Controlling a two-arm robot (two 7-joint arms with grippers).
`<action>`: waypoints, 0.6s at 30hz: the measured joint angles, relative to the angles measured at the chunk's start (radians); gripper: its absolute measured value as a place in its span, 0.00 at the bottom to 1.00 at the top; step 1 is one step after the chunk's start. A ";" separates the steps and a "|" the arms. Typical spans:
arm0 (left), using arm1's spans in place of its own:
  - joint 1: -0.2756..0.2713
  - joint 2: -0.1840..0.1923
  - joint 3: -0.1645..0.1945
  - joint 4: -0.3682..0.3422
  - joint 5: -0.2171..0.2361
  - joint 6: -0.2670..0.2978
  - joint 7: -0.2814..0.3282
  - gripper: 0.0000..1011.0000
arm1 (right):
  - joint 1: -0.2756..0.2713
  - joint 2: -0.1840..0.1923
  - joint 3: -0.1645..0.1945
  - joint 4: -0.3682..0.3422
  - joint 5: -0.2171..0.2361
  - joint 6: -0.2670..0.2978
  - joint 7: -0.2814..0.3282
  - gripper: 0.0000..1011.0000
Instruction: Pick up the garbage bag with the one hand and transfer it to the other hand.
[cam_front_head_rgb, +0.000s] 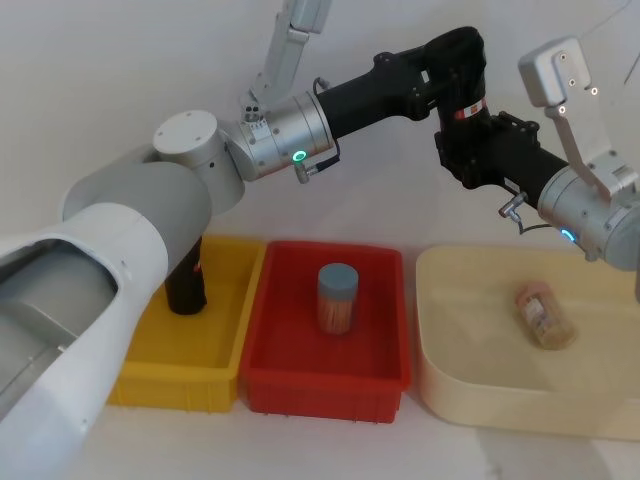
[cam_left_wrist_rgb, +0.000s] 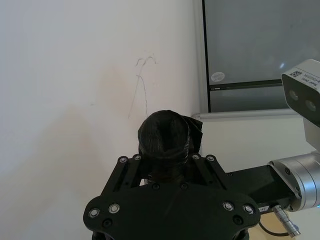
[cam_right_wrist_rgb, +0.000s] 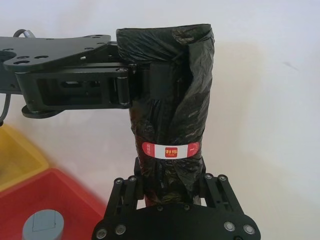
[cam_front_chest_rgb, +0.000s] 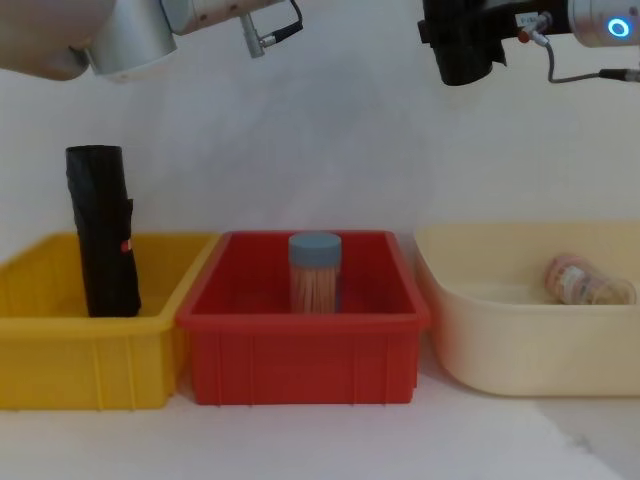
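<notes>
The garbage bag (cam_right_wrist_rgb: 170, 100), a tight black roll with a red and white label, hangs upright high above the bins. My left gripper (cam_right_wrist_rgb: 150, 85), on the wrist with the green ring, is shut on its upper part and shows in the head view (cam_front_head_rgb: 462, 85). The right gripper (cam_right_wrist_rgb: 170, 182), on the wrist with the blue ring, clasps the roll's lower end, its fingers pressed against both sides. From the head, the bag (cam_front_head_rgb: 468, 108) sits between the two grippers, with the right gripper (cam_front_head_rgb: 465, 140) just under it. Past my left gripper (cam_left_wrist_rgb: 167, 162) the roll's end (cam_left_wrist_rgb: 165, 135) sticks out.
A second black roll (cam_front_chest_rgb: 100, 230) stands in the yellow bin (cam_front_chest_rgb: 60, 350) at the left. A clear toothpick jar (cam_front_chest_rgb: 315, 272) with a grey lid stands in the red bin (cam_front_chest_rgb: 300, 360). Another jar (cam_front_head_rgb: 545, 315) lies in the cream basin (cam_front_head_rgb: 470, 400) at the right.
</notes>
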 joint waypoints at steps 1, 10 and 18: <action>0.000 0.000 0.000 0.000 0.000 0.000 0.000 0.37 | 0.000 0.000 0.000 0.000 0.000 0.000 0.000 0.55; 0.000 0.000 0.000 0.000 0.000 0.000 0.000 0.62 | 0.000 -0.001 0.002 0.000 -0.001 -0.001 -0.001 0.55; 0.000 0.000 0.000 0.000 0.000 0.000 0.000 0.84 | -0.020 0.010 0.034 -0.017 0.000 0.016 -0.027 0.55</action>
